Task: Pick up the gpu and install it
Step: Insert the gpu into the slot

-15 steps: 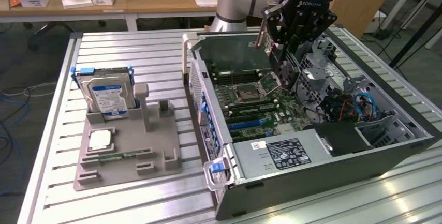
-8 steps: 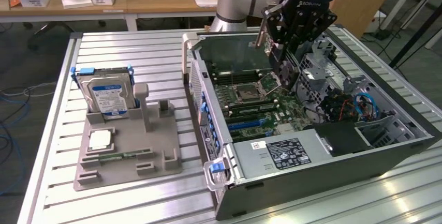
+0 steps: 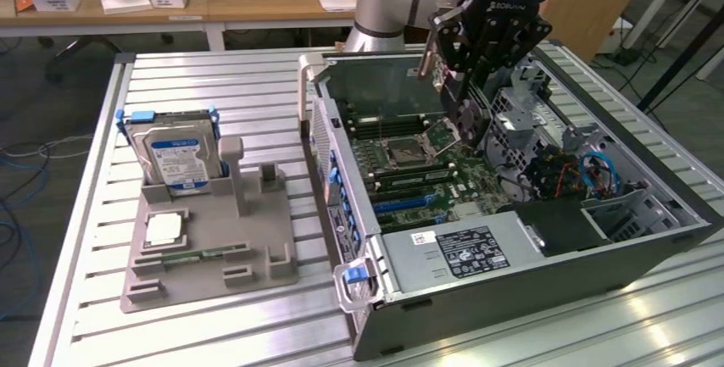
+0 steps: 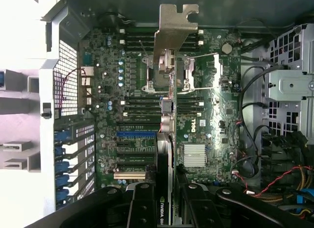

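1. your black two-finger gripper [image 3: 462,87] [image 4: 166,203] is clamped on the gpu, one finger against each face of the card.
2. the gpu [image 3: 456,108] [image 4: 167,115], a thin dark expansion card with a silvery metal bracket at one end, hangs in that grip inside the case. the wrist view has it edge-on. you cannot tell whether its lower edge touches a slot.
3. beneath it lies the green motherboard [image 3: 453,172] [image 4: 206,139], its square silver cpu socket [image 3: 405,153] at about eight o'clock of the card in the exterior view.
4. around the board sits the open dark metal computer case [image 3: 667,240], lying on its side.
5. a silvery power supply box with a white label [image 3: 453,253] sits at six o'clock of the board.
6. at nine o'clock of the case, on the exterior view's left, a grey plastic fixture tray [image 3: 203,278] rests on the slatted metal table [image 3: 226,96].
7. a silver hard drive with a blue-white label [image 3: 169,159] stands upright at the tray's twelve o'clock end, well apart from the gripper.
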### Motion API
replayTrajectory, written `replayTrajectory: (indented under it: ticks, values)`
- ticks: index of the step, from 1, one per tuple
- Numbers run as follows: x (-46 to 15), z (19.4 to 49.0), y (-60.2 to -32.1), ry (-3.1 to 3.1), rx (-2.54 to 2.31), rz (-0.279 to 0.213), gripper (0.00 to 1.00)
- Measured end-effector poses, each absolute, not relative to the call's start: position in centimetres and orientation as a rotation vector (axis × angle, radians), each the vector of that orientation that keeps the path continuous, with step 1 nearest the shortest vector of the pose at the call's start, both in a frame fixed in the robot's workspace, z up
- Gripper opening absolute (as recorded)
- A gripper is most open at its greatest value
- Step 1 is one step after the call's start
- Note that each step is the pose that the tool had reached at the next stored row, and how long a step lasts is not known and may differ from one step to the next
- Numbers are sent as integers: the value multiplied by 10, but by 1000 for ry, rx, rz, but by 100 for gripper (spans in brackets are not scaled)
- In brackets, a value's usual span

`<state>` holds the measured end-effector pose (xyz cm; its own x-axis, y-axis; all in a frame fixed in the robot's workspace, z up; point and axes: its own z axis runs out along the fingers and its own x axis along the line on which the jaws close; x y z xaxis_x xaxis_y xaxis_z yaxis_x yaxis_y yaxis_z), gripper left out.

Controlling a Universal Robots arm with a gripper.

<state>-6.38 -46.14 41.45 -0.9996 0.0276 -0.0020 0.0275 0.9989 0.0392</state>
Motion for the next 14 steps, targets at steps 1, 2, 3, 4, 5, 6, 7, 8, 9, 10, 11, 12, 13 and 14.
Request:
replayTrajectory:
  ticks: [1, 2, 3, 4, 5, 6, 7, 8, 9, 10, 11, 12, 13, 14]
  values:
    - [-64, 414, -461, 3138, 41, 62, 26]
    - [-64, 414, -461, 3138, 39, 61, 26]
    - [-64, 414, -461, 3138, 37, 61, 26]
    - [-64, 414, -461, 3138, 35, 61, 26]
    - [-64, 414, -461, 3138, 33, 62, 26]
    - [-64, 414, -461, 3139, 30, 62, 26]
    - [-64, 414, -461, 3139, 26, 61, 26]
    - [-64, 414, -461, 3139, 23, 61, 26]
    - [-64, 414, -461, 3139, 19, 62, 26]
    - [-64, 414, -461, 3139, 15, 61, 26]
    - [-64, 414, -461, 3139, 11, 62, 26]
    - [-64, 414, -461, 3139, 6, 62, 26]
    - [-64, 414, -461, 3139, 2, 62, 26]
    - [-64, 414, -461, 3139, -3, 62, 26]
